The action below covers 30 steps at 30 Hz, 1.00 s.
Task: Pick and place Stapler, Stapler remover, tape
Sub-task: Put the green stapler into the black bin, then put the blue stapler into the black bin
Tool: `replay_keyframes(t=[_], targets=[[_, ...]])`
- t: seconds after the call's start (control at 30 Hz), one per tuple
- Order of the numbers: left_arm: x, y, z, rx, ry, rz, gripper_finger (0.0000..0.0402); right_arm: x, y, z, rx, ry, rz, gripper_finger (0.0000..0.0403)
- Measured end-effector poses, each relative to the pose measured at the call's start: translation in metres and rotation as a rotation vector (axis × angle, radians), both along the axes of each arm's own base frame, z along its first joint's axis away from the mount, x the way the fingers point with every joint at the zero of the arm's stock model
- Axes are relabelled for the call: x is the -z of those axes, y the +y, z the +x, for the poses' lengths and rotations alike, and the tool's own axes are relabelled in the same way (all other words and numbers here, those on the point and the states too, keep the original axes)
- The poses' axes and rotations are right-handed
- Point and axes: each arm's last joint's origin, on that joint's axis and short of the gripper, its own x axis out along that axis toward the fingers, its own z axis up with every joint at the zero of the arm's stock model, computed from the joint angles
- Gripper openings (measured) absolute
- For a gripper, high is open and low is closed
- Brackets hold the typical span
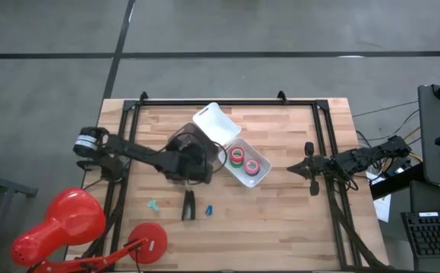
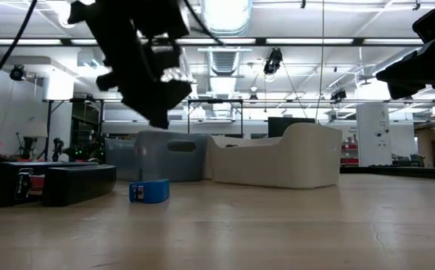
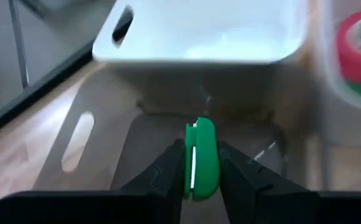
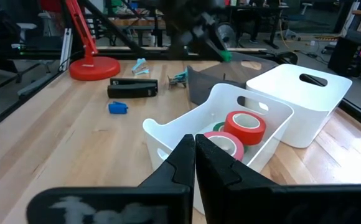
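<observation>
Your left gripper [image 3: 196, 163] is pinched on a small green piece [image 3: 200, 158], held edge-on; can't tell for sure what it is, poss. a thin tape roll. It hangs over the grey bin [image 1: 183, 144] at table centre.

Risk: grip is narrow on a thin edge, so a quick swing could twist it out. Let go too early and it could miss the bin.

Red and green tape [image 1: 238, 155] sits in the white bin [image 1: 259, 178] at 3 o'clock of you. Stapler [image 1: 189, 205] and blue bit [image 1: 209, 208] lie at 6 o'clock, clear.

Right gripper [image 4: 195, 149] waits at the right edge, fingers together, empty.
</observation>
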Motion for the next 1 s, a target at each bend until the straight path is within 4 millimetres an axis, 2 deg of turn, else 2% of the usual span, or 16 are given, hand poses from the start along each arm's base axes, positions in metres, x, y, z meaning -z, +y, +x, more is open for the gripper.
replay_keyframes(t=[0.13, 0.27, 1.0], targets=[[0.015, 0.014, -0.007, -0.041, 0.027, -0.064, 0.0085, 0.0, 0.0, 0.0, 0.0, 0.0, 0.0, 0.0008], [0.022, 0.02, -0.009, -0.06, 0.024, -0.088, 0.0083, 0.0, 0.0, 0.0, 0.0, 0.0, 0.0, 0.0008], [0.022, 0.021, -0.008, -0.091, -0.028, -0.098, 0.0159, 0.0, 0.0, 0.0, 0.0, 0.0, 0.0, 0.0008]])
